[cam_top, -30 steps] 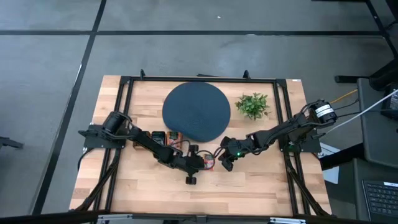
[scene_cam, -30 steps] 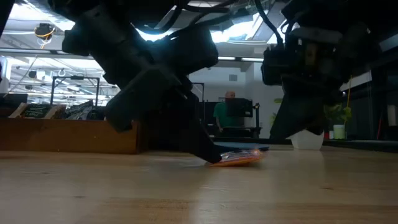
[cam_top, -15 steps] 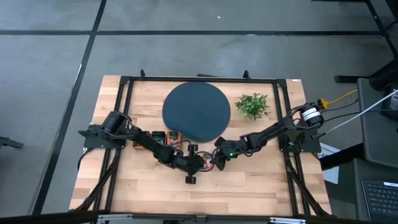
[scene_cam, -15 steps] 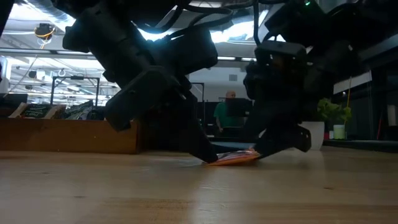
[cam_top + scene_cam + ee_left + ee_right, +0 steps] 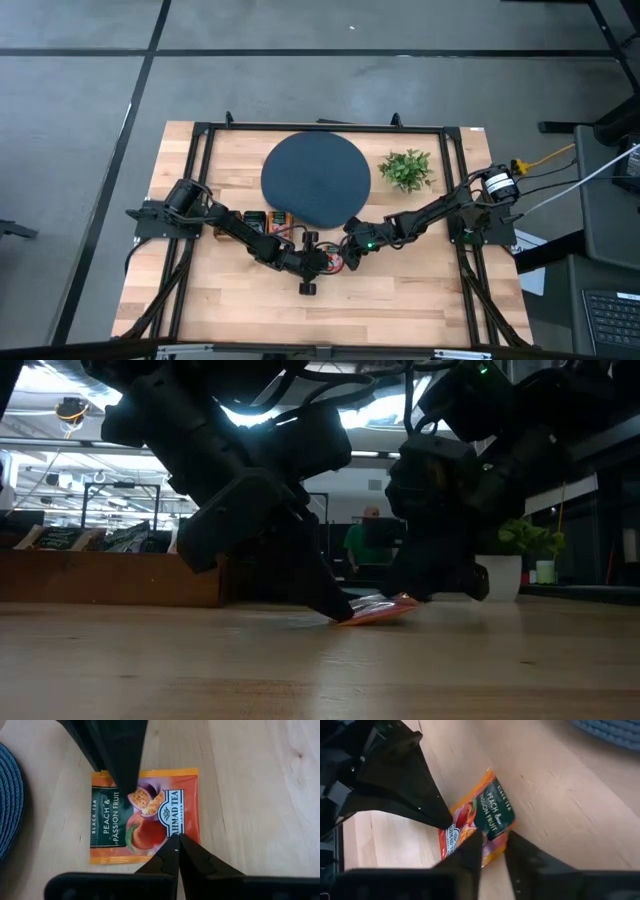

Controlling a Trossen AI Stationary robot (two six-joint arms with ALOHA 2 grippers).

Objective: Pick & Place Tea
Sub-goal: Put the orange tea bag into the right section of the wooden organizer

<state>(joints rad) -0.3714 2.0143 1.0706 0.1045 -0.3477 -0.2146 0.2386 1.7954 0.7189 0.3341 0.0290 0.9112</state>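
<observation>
Orange sachet: flat on the wooden worktop, mid-worktop, toward the front edge, largely hidden from above.
Left tool: tips together, pinning one sachet edge.
Right tool: fingers apart, straddling the opposite edge.
Round mat: just beside.

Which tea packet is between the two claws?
The orange peach and passion fruit packet, alone on bare wood between the left claw and the right claw. The other packets sit grouped beside the left arm.
</observation>
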